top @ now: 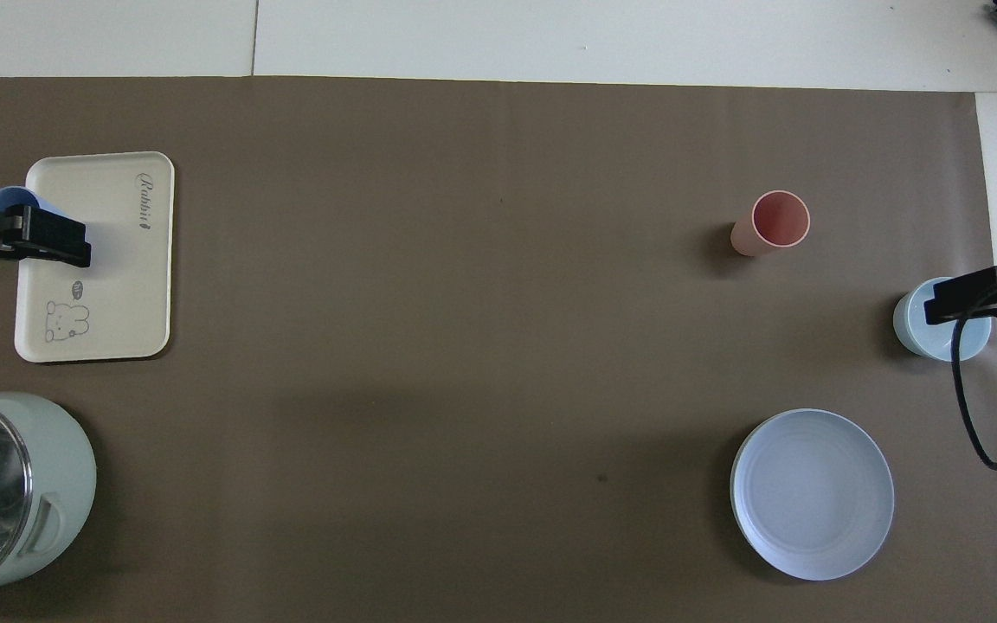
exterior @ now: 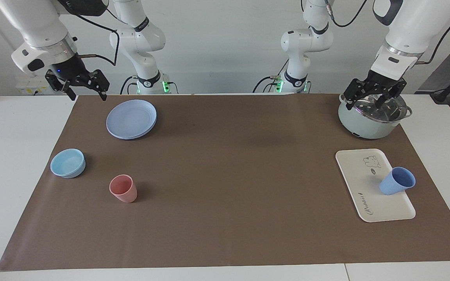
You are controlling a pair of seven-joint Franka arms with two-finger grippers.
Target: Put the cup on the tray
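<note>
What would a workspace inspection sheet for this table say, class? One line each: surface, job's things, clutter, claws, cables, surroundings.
Surface: brown mat on a white table.
Job's things: blue cup stands on the cream tray, at its edge toward the left arm's end.
Clutter: pink cup, light-blue bowl, blue plate, lidded pot.
Claws: left claw open, above the tray; right claw open, raised near the plate, holding nothing.
Cables: black cable hangs from the right arm.
Surroundings: white wall; black equipment beside the table.

Left gripper (exterior: 374,98) raised, jaws spread wide, empty. Right gripper (exterior: 85,90) raised, jaws spread wide, empty.
</note>
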